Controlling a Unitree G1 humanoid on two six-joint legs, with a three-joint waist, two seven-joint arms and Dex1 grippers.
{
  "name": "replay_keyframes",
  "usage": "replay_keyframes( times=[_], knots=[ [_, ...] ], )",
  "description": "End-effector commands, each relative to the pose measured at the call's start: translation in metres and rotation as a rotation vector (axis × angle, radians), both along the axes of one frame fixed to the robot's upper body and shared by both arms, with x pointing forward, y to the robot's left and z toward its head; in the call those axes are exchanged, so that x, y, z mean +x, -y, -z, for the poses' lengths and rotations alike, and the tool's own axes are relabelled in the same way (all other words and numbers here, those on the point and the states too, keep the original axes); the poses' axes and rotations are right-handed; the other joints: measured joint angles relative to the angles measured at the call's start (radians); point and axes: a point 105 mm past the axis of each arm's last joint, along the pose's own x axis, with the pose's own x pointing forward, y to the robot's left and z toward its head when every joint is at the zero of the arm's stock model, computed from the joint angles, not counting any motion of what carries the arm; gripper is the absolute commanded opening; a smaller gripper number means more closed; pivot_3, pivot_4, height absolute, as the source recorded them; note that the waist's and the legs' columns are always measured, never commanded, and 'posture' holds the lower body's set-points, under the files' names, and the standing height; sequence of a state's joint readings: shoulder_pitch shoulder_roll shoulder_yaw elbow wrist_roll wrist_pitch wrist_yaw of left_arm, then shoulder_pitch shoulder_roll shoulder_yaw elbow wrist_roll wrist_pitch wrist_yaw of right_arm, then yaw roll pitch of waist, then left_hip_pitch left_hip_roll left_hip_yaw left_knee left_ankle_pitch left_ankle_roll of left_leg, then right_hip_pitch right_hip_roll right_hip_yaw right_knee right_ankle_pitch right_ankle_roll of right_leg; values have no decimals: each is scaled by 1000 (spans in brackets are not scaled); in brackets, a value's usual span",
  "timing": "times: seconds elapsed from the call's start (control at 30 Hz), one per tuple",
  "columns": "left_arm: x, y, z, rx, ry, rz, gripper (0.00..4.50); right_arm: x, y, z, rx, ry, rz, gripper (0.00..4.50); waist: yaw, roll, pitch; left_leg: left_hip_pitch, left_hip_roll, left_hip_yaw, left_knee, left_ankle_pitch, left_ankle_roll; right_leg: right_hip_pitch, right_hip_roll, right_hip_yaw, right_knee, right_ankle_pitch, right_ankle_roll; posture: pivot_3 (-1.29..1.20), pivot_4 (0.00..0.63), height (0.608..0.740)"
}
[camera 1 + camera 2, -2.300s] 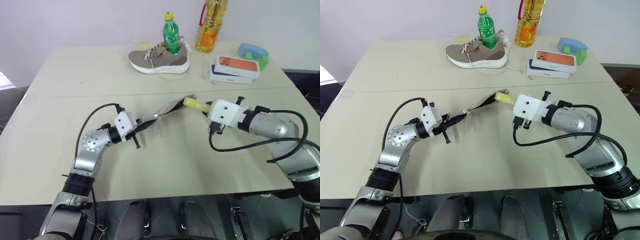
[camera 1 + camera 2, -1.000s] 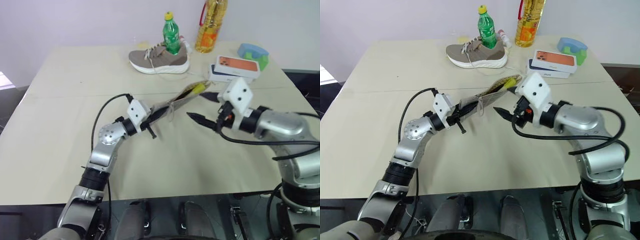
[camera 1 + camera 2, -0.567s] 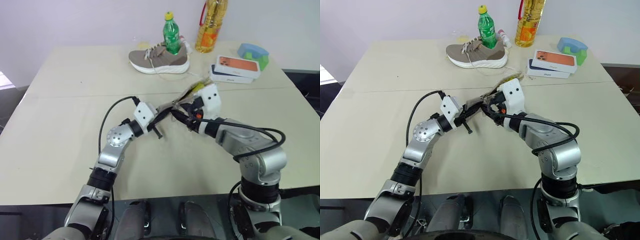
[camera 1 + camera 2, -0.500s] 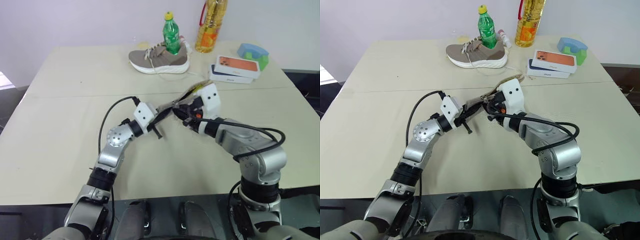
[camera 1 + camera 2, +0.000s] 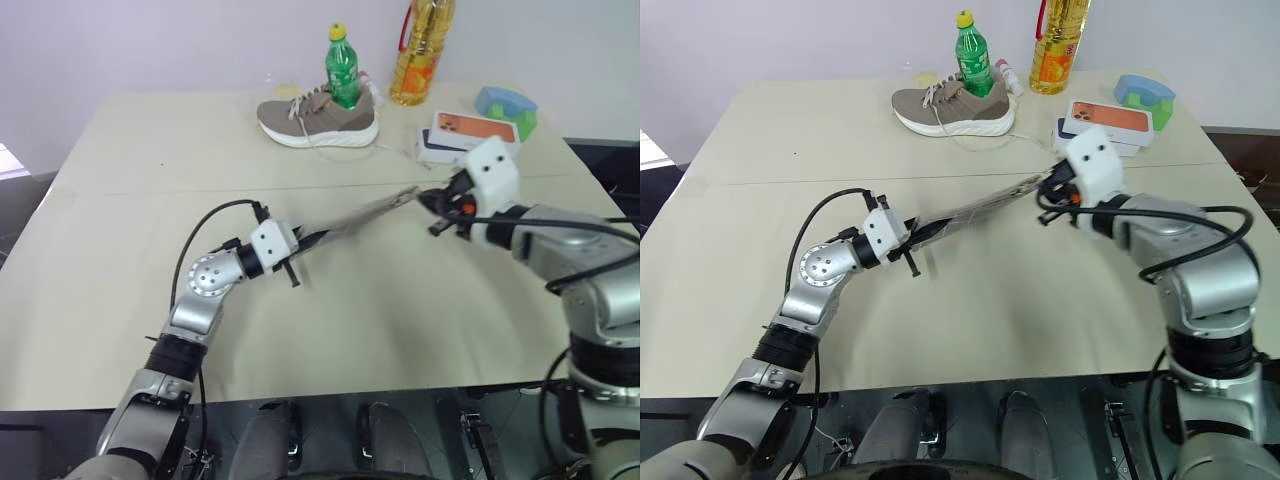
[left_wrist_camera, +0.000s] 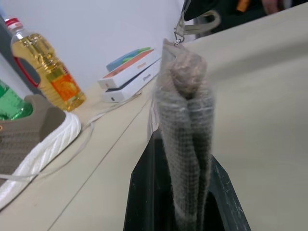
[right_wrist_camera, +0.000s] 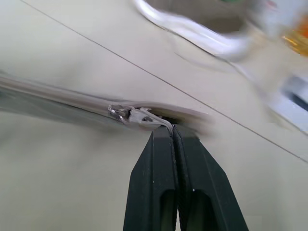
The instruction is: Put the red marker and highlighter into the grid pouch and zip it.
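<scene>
Two claws stretch the grid pouch (image 5: 355, 216) flat, taut and closed.

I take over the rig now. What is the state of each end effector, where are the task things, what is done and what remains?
Left end effector: shut on one end of the grid pouch, holding it above the table.
Right end effector: shut on the zipper pull cord at the pouch's other end.
Marker and highlighter: presumably inside the pouch.
Left: confirm the zip is fully closed, then set the pouch down.
</scene>
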State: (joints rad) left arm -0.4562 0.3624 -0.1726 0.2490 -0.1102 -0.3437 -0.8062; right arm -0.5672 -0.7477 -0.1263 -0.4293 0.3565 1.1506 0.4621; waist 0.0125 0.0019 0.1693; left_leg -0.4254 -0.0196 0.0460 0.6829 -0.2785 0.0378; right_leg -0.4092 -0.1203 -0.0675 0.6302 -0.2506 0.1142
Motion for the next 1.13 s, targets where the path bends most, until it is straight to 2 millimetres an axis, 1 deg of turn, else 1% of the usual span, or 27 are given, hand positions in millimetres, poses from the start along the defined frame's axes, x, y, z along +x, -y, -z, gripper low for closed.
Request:
replay_keyframes(
  times=[0.03,0.1,0.17,0.3,0.33,0.37,0.4,0.43,0.5,0.57,0.6,0.63,0.7,0.8,0.93,1.07,1.13],
  knots=[
    [-1,-22,6,18,-22,-40,0,1,48,-23,-96,111,174,82,0,0,0,0,0,0,0,0,0,0,0,0,0,0,0,0,150,740],
    [-1,-26,9,30,-27,-48,0,1,51,-19,-120,102,170,82,-1,0,0,0,0,0,0,0,0,0,0,0,0,0,0,0,150,740],
    [-1,-28,11,38,-31,-56,0,0,49,-15,-131,95,148,82,-2,0,0,0,0,0,0,0,0,0,0,0,0,0,0,0,150,740],
    [-3,-33,17,34,-89,-49,0,-13,26,-3,-172,58,-30,82,-1,0,0,0,1,0,0,0,0,0,0,0,0,0,0,0,150,740],
    [-4,-34,19,23,-127,-45,0,-18,20,1,-175,42,-79,82,-1,0,0,0,1,0,0,0,0,0,0,0,0,0,0,0,150,740],
    [-5,-37,20,17,-154,-41,673,-23,17,5,-171,20,-114,285,-2,0,0,0,1,0,0,0,1,0,0,0,0,0,0,0,150,740],
    [-6,-41,22,16,-181,-45,1028,-28,14,10,-176,-1,-154,597,-2,0,0,0,1,0,0,0,1,0,0,0,0,0,0,0,150,740],
    [-7,-44,23,16,-198,-49,1476,-32,12,13,-181,-14,-180,947,-2,0,0,0,1,0,0,0,1,0,0,0,0,0,0,0,150,740],
    [-8,-55,25,10,-243,-83,2547,-42,9,22,-196,-41,-233,1947,-1,0,0,0,1,0,0,0,1,0,0,0,0,0,0,0,150,740],
    [-14,-74,35,-6,-353,-112,3478,-53,8,30,-185,-50,-276,2942,1,0,0,0,1,0,0,0,1,0,0,0,-1,0,0,0,150,740],
    [-17,-84,39,-12,-392,-138,3478,-58,8,34,-165,-49,-296,2942,1,0,0,0,1,0,0,0,1,0,-1,0,-1,0,0,0,150,740],
    [-20,-90,41,-14,-415,-155,3478,-62,8,36,-150,-46,-308,2942,0,0,0,0,1,0,0,-1,1,1,-1,0,-1,0,0,0,150,740],
    [-17,-110,41,-35,-417,-242,3478,-67,12,40,-78,-47,-303,2942,0,0,0,0,1,0,0,-1,1,1,-1,1,-2,0,0,0,150,740],
    [-8,-142,39,-90,-429,-403,3478,-67,31,39,-6,6,-219,2942,3,-1,0,0,1,-1,0,-1,1,1,-3,1,-2,0,0,0,150,740],
    [-6,-175,44,-123,-453,-541,3478,-67,52,39,81,53,-133,2942,2,-1,0,1,1,-1,0,-1,1,2,-4,1,-2,0,0,0,150,740],
    [-12,-192,49,-101,-451,-593,3478,-70,70,44,138,45,-78,2942,1,-1,0,1,1,-1,-1,-1,1,1,-4,1,-1,0,0,0,150,740],
    [-15,-197,51,-98,-466,-607,3478,-75,73,46,152,29,-79,2942,1,-1,0,1,1,-1,-1,-1,0,1,-5,1,-1,0,0,0,150,740]
  ],
)
